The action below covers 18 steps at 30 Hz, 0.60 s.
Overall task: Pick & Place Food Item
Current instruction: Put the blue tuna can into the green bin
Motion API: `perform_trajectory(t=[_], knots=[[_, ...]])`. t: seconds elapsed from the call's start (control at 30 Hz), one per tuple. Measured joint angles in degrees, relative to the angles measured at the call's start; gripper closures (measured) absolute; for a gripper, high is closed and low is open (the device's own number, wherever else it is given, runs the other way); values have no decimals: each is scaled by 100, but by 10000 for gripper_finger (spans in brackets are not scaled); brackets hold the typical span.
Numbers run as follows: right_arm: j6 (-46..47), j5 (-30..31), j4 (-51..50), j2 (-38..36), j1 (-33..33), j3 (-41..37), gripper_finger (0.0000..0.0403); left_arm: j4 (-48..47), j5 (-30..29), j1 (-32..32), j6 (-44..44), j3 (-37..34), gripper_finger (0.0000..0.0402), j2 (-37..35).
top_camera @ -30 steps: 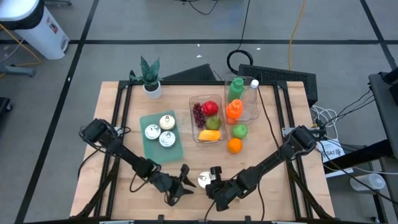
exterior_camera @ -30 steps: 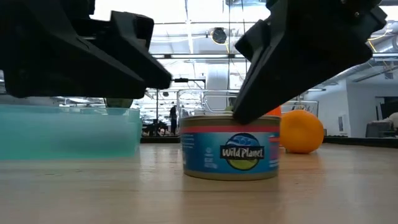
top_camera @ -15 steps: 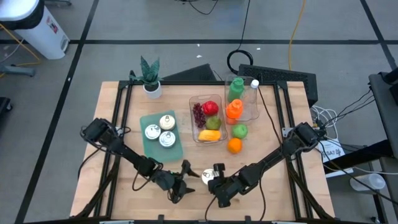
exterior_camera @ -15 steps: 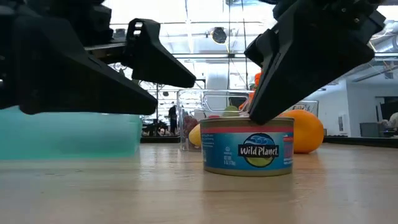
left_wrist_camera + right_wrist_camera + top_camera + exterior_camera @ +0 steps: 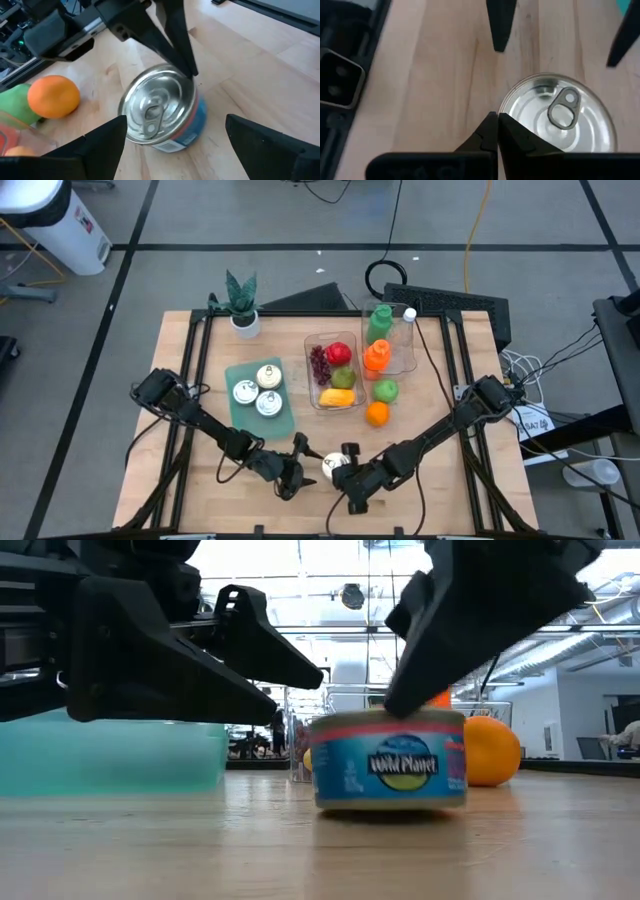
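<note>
A blue-labelled can (image 5: 333,467) with a silver pull-tab lid (image 5: 157,102) is held just above the wooden table (image 5: 440,480) near its front edge. In the low view the can (image 5: 392,760) looks slightly tipped. My left gripper (image 5: 175,120) is open and comes from the table's left. Its fingers (image 5: 100,137) stand just left of the can without touching it. My right gripper (image 5: 497,117) is shut, and its tips are at the can's top rim on the right. My right gripper touches the can's top rim (image 5: 506,111) with its shut fingertips (image 5: 190,67). The fingers slant down from the table's right and near side. The can's top rim is pinched between them. The can is slightly off the table.
A teal tray (image 5: 243,420) with three cans lies at the left. A clear box of fruit (image 5: 333,370) and a box of bottles (image 5: 385,335) stand farther back. A green apple (image 5: 385,390), an orange (image 5: 376,414) and a potted plant (image 5: 241,305) are also on the table.
My left gripper has opened wide and gone toward the table's right, so its fingers now stand just left of the can. The can has been lifted a little and moved toward the right by my shut right gripper and now looks slightly tipped.
</note>
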Motion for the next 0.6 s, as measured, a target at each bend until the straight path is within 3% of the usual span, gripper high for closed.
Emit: perform_trajectory(t=[0.43,0.6], knots=[[449,-162,37,-11,-252,259,403,-134,-11,-96,-30,-2,50,75],[590,-422,87,-11,-400,259,403,-125,-594,-205,362,123,50,528]])
